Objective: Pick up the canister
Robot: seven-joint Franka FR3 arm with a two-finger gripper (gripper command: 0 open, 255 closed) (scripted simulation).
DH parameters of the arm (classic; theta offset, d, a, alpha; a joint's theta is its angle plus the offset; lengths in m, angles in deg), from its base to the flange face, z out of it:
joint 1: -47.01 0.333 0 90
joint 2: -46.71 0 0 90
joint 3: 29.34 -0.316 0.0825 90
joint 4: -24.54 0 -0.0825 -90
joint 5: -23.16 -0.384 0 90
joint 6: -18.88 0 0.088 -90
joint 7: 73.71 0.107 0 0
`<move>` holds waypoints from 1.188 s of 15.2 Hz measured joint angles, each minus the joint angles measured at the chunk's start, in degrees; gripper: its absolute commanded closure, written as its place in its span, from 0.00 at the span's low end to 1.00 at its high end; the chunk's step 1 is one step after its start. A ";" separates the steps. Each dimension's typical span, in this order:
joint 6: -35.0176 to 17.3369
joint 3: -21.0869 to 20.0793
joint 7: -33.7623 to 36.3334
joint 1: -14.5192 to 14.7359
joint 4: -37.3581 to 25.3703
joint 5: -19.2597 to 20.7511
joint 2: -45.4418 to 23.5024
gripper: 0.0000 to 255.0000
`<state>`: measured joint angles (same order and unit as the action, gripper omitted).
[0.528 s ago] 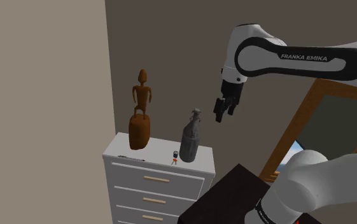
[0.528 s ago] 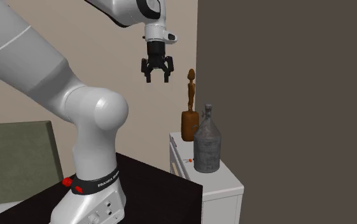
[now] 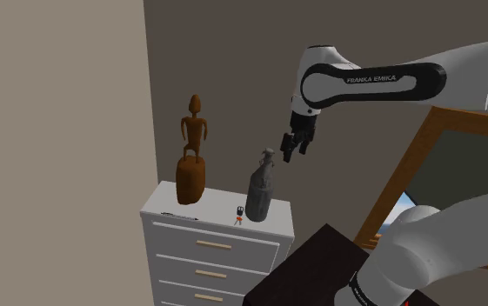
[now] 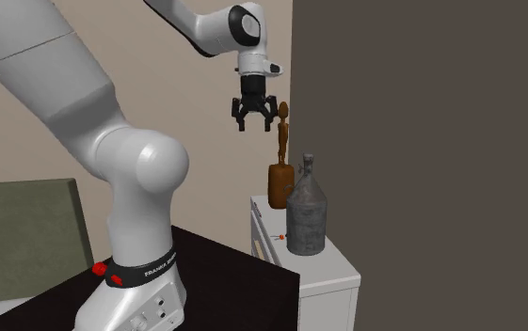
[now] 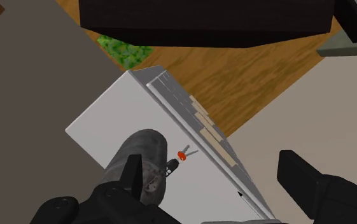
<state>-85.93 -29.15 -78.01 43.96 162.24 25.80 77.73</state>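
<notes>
The canister (image 3: 261, 189) is a grey, bottle-shaped vessel with a narrow neck, standing upright on a white dresser (image 3: 167, 205). It also shows in the second exterior view (image 4: 306, 213) and from above in the wrist view (image 5: 142, 161). My black gripper (image 3: 290, 149) hangs open in the air, just above the canister's top and a little to the shoulder view's right. Seen from the second exterior view, the gripper (image 4: 254, 123) is higher than the canister and to its left. In the wrist view the gripper (image 5: 215, 186) has its fingers wide apart, and the canister lies below, by one fingertip (image 5: 132, 173).
A brown wooden figure on a barrel-like base (image 3: 193, 155) stands on the dresser beside the canister. Small red-tagged keys (image 3: 240, 215) lie at the dresser's front edge. The black stand (image 3: 312, 269) sits close to the dresser. A wood-framed panel (image 3: 411, 158) leans behind the arm.
The gripper has moved toward the canister, leftward in the shoulder view, rightward and lower in the second exterior view. It stays open. The canister has not moved.
</notes>
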 measured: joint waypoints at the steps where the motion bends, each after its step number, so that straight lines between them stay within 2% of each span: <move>1: -1.54 0.53 -0.51 -0.33 -0.32 0.31 -1.65 0.00; 8: -10.33 3.41 -3.38 -1.96 -7.31 1.09 -15.79 0.00; 15: -16.00 5.64 -6.54 -3.38 -18.08 -0.05 -30.71 0.00; 18: -17.10 6.12 -7.50 -3.88 -21.35 -0.62 -34.64 0.00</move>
<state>-103.02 -23.03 -85.51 40.08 140.89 25.18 43.08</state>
